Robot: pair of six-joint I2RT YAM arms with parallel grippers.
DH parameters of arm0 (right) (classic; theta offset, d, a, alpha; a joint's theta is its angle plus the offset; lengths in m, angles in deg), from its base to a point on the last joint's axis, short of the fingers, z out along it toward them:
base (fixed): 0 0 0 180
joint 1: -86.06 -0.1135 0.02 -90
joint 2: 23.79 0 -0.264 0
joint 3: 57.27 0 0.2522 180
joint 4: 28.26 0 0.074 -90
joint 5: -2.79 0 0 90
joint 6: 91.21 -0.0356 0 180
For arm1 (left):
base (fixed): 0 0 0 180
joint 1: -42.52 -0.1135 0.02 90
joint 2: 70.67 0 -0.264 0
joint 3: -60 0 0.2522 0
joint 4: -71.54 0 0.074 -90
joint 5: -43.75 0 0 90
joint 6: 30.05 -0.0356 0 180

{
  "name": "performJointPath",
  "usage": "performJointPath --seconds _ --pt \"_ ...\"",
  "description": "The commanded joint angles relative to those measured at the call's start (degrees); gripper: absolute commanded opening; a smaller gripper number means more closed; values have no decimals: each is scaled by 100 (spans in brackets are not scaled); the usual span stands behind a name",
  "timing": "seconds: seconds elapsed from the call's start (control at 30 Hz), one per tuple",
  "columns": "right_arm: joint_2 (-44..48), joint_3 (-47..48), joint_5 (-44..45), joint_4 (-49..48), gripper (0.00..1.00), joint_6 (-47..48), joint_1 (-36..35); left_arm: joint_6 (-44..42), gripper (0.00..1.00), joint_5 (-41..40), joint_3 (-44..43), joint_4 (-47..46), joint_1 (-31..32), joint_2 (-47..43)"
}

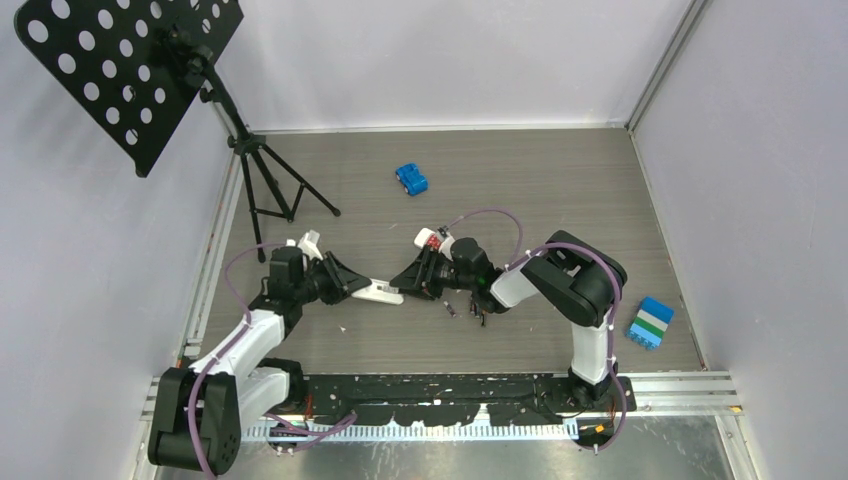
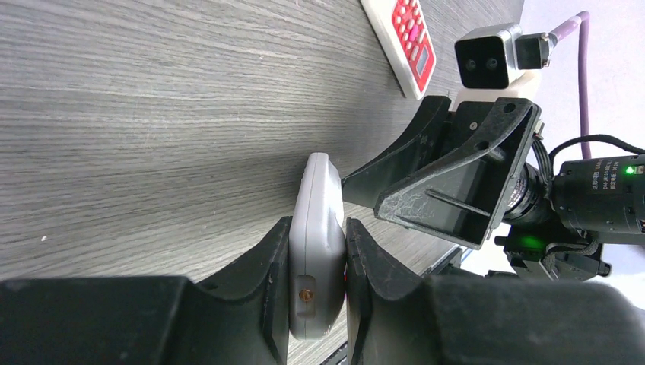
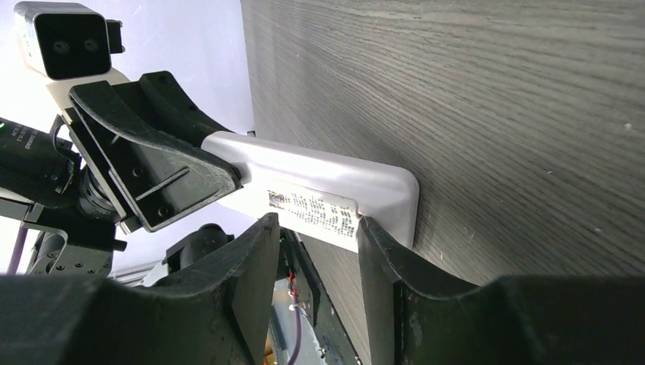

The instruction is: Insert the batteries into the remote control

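Evidently little is done: the left end effector [image 2: 318,228] is clamped on the slim pale-grey plastic remote control [image 2: 313,186]. The right end effector [image 3: 318,228] straddles its labelled end, jaws partly apart; whether it grips, I cannot tell. The tiny dark cylindrical batteries [image 1: 451,309] lie loose on the grey wood-grain counter [image 1: 560,190] nearby, so none appears loaded.
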Motion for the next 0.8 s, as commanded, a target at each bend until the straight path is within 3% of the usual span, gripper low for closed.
performJointPath --seconds 0.0,0.3,0.47,0.6,0.77 --pt "72 477 -562 -1384 46 -373 -300 -465 0 -36 118 996 226 261" --pt "529 334 -447 -1506 39 -342 -218 -773 0 -1403 -269 2071 321 -97" --pt "566 217 -367 -1618 37 -456 -126 -784 0 -1774 -396 2320 429 -159" --pt "685 63 -34 -858 36 -222 -18 -857 0 -1982 -602 2556 447 -225" --pt "1320 4 872 1341 37 763 105 -1227 0 -2526 -1225 3179 453 -271"
